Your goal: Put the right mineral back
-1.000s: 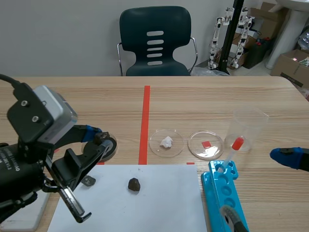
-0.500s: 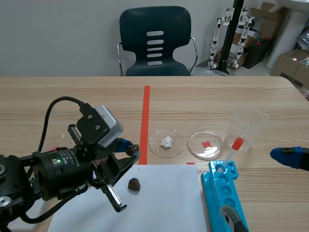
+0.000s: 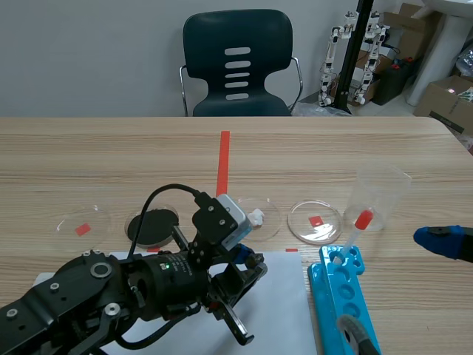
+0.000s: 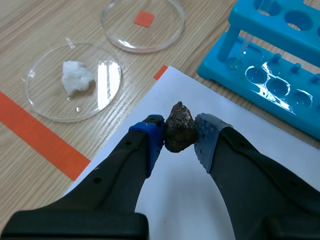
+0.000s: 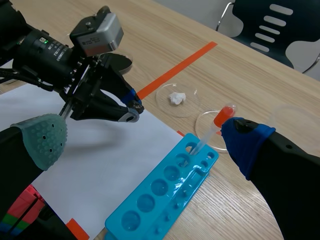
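left gripper [image 4: 180, 137] first: pads closed on the rock [image 4: 178, 126], blue pad on one flank, grey pad on the other, a narrow gap filled by the dark, lumpy stone. it's over the paper [image 4: 210, 210], near the sheet's far edge; lifted or still touching, can't tell.

just ahead of the fingers, off the paper, a clear dish [image 4: 107, 82] with a white lump [image 4: 75, 77] in it. beyond that, a second dish [image 4: 165, 30] holding a small red square. a blue rack [image 4: 280, 35] sits beside the paper, tube holes in a row.

right gripper [image 5: 142, 145] spread wide, nothing between the pads, over the rack's near end. a dropper [image 5: 216, 124] with a red bulb stands at the rack's far end.

out across the table [image 3: 332, 148]: a clear cup [image 3: 382, 194] behind the dropper, a black dish [image 3: 153, 225] and another clear dish [image 3: 100, 222] with a red piece off to the left. an orange-red tape line [image 3: 222, 166] runs away up the middle.

back of the room: a dark chair [image 3: 236, 63] against a grey wall, cardboard boxes [image 3: 443, 96] in the right corner.
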Tool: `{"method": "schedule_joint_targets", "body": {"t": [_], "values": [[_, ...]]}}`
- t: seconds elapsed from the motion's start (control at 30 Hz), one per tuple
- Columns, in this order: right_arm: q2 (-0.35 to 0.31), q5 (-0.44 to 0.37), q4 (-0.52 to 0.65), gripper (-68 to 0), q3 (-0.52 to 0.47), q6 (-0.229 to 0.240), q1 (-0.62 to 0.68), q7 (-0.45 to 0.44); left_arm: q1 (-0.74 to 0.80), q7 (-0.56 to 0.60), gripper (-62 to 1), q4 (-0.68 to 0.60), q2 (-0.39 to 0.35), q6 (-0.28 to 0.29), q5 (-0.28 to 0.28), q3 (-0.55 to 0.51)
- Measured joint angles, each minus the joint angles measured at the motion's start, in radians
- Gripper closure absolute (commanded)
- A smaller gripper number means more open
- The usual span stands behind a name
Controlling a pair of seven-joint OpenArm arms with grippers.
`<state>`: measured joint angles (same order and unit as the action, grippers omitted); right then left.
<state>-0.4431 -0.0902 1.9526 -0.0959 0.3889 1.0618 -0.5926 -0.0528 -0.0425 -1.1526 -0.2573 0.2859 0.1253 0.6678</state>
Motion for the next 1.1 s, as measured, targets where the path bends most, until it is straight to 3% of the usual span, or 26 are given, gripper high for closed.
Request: {"method": "schedule_joint_targets", "body": {"t": [0.4,1.1], "values": [[0.000,0.000,0.000,-65.3,0.000,0.000,0.000,0.000,-0.098,0.013,-9.0,0.222,0.116,-0.002,-0.013,0.003],[0.000,0.000,0.000,-65.3,0.000,0.000,0.000,0.000,-0.125,0.060,-9.0,0.336,0.197,0.000,-0.040,0.002]]}}
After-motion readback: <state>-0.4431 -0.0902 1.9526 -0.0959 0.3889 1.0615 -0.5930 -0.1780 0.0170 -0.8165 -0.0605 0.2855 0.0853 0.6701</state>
